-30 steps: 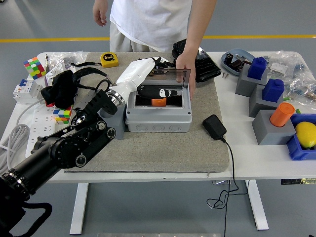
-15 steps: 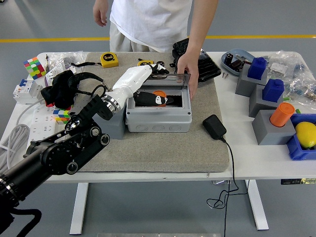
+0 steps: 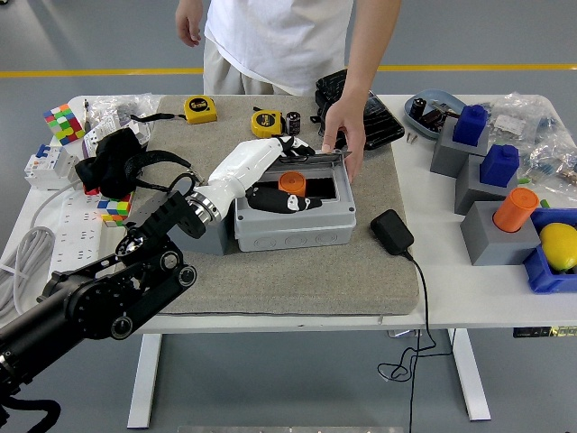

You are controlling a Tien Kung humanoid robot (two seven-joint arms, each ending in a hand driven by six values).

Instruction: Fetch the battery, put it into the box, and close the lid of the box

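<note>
Left arm (image 3: 108, 298) comes in from the lower left, white forearm angled up-right to the box (image 3: 293, 216). Left hand (image 3: 287, 200) is at the open box, near dark finger across the opening, far one up by the lid hinge; can't tell whether they grip anything. Battery (image 3: 291, 182), orange, stands in the box at its far side, just behind the near finger, touching or nearly so. Right arm not in view.

Box: grey, sits mid-mat (image 3: 270, 271), slightly skewed. Lid (image 3: 326, 155), smoky clear, hinged at the far edge and tipped up only partway over the far-right part of the opening. Person stands at the far side; one hand (image 3: 344, 135) rests on the lid's right end and the box's far-right corner, fingers down over the edge. Other hand (image 3: 188, 20) hangs free, far left, off the tabletop (image 3: 469, 289).

On the mat far of the box: two yellow tape measures (image 3: 200, 109), a small dark cylinder (image 3: 294, 123) beside the nearer one. Black adapter (image 3: 391, 231) w/ cable lies right of the box at the mat's edge. Left side: black strap bundle (image 3: 117, 162), colour cubes (image 3: 63, 122), white power strip (image 3: 68, 239). Right side: grey blocks w/ blue pieces (image 3: 469, 126), orange cylinder (image 3: 516, 209), yellow fruit (image 3: 559, 245) in a blue bin.
</note>
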